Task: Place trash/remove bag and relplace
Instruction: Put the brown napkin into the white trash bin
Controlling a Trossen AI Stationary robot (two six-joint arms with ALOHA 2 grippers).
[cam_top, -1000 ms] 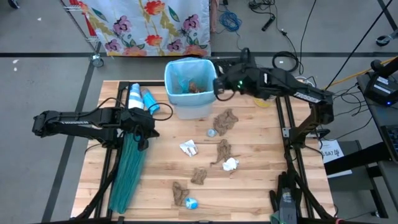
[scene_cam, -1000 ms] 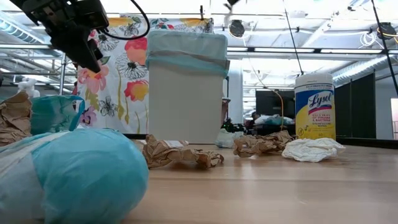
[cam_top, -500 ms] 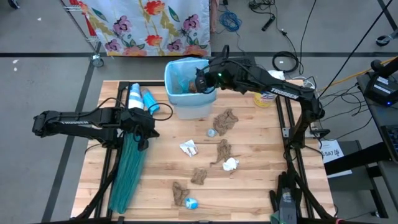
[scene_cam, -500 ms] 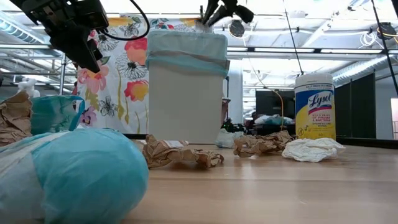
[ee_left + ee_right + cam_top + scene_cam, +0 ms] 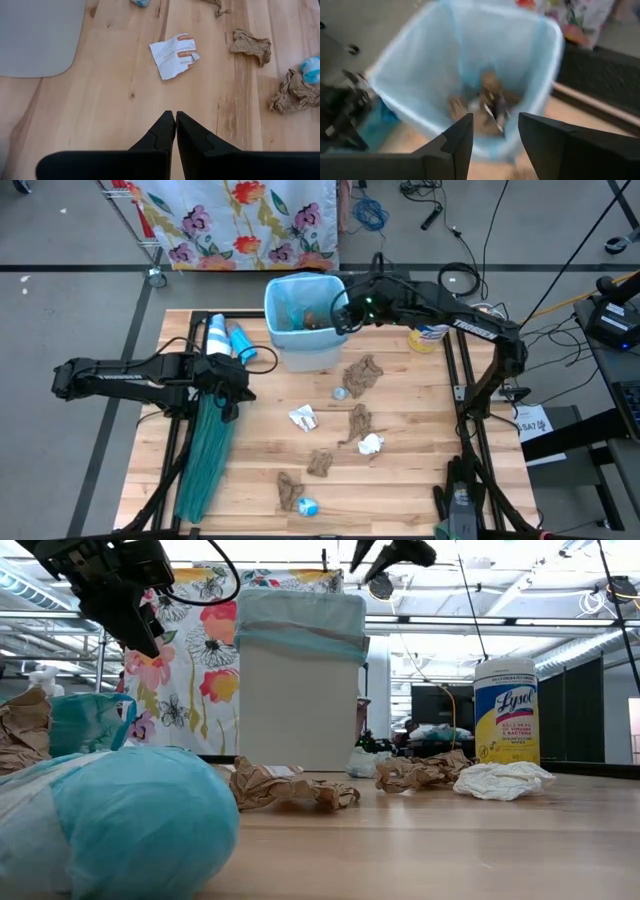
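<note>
The white bin lined with the pale-blue bag (image 5: 303, 320) stands at the table's far middle, with brown and white trash (image 5: 487, 97) on its bottom. My right gripper (image 5: 340, 313) hangs open above the bin's right rim, holding nothing, its fingers (image 5: 457, 137) tilted down into the opening. More trash lies on the table: brown scraps (image 5: 362, 373) (image 5: 320, 462), a white wad (image 5: 371, 444), a white wrapper (image 5: 174, 55). The teal-green bag (image 5: 205, 455) lies along the table's left side. My left gripper (image 5: 175, 115) hovers shut above it, touching nothing.
A Lysol canister (image 5: 505, 710) stands right of the bin. Blue bottles (image 5: 228, 340) lie left of it. A stuffed blue bag (image 5: 120, 820) sits at the near edge. A flowered cloth (image 5: 240, 220) hangs beyond the table's far edge.
My right gripper has swung from the bin's right rim out over the bin, then drawn back a little toward that rim, sinking slightly and rolling. Its fingers have opened.
</note>
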